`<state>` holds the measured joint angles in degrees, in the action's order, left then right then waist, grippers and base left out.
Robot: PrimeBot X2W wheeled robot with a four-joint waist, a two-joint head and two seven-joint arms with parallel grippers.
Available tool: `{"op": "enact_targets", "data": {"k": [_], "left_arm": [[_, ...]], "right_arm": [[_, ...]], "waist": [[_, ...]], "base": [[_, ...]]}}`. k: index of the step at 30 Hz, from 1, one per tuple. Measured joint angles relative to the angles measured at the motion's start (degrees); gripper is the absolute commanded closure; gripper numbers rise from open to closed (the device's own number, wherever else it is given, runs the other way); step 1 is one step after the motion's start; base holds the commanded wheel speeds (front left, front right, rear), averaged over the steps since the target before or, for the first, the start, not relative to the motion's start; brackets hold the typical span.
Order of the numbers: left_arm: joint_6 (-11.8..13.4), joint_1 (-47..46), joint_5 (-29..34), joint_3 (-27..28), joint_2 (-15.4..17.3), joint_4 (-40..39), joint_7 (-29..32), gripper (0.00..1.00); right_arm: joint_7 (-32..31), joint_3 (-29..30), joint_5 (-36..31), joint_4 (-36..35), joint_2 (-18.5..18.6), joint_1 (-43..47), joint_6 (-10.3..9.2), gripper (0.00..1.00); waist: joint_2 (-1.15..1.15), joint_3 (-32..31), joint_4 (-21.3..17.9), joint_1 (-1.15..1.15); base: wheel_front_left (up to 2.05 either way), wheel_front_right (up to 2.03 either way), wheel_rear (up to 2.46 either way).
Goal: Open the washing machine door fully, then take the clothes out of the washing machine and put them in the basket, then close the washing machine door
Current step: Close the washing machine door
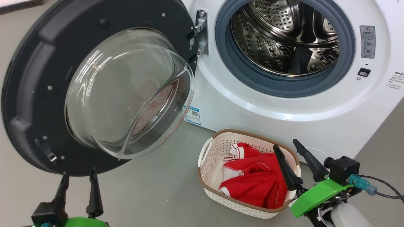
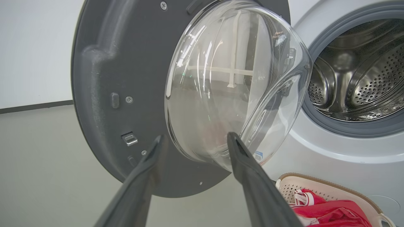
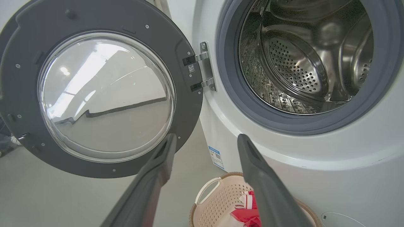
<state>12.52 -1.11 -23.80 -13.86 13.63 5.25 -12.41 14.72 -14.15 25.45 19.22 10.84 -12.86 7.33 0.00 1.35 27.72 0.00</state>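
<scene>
The washing machine [image 1: 284, 104] stands ahead with its steel drum [image 1: 284, 34] bare of fabric. Its door [image 1: 34, 88] hangs wide open to the left, inner glass bowl [image 1: 126, 91] facing me. The red clothes [image 1: 255, 181] lie inside the cream basket [image 1: 208, 157] on the floor in front of the machine. My right gripper [image 1: 285, 145] hovers open just above the basket's right rim, nothing between its fingers. My left gripper [image 1: 79, 171] is open and empty below the door's lower edge. In the left wrist view the door [image 2: 104, 78] and clothes [image 2: 331, 214] show.
Grey floor [image 1: 151, 189] spreads left of the basket and under the door. The open door [image 3: 19, 94] blocks the left side at arm height. A cable [image 1: 382, 186] trails from my right wrist.
</scene>
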Motion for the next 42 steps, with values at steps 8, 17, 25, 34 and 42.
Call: {"op": "enact_targets", "data": {"k": [8, 17, 25, 34, 42], "left_arm": [[0.4, 0.0, -0.1, -0.2, 0.2, -0.1, 0.0, 0.13], [0.3, 0.0, -0.5, -0.3, 0.7, -0.8, 0.0, 1.0], [-1.3, -0.9, -3.1, 1.2, 2.7, -7.7, 1.4, 1.0], [-4.3, -6.0, -11.1, 9.6, 8.9, -17.5, 6.9, 1.0], [-5.8, -13.6, -21.3, 20.0, 15.1, -20.2, 13.6, 1.0]], "right_arm": [[0.0, 0.0, 0.0, 0.1, 0.0, 0.0, 0.0, 0.0], [0.0, 0.1, 0.0, 0.1, 0.0, 0.0, 0.0, 0.0], [0.0, 0.8, 0.0, 0.1, 0.0, 0.0, 0.0, 0.0], [0.0, 1.5, 0.0, -0.1, -0.1, 0.0, 0.0, 0.0], [0.0, 2.0, 0.0, -0.4, 0.0, -0.1, 0.0, 0.0]], "waist": [[0.0, 0.0, -0.3, 0.0], [0.0, 0.1, -0.1, 0.0], [0.0, 0.8, 0.4, 0.0], [0.0, 2.1, 0.4, 0.0], [0.0, 3.7, 0.1, 0.0]], "base": [[0.0, 0.0, 0.0], [0.0, 0.0, 0.0], [0.0, 0.0, 0.0], [0.0, 0.0, 0.0], [0.0, 0.0, 0.0]]}}
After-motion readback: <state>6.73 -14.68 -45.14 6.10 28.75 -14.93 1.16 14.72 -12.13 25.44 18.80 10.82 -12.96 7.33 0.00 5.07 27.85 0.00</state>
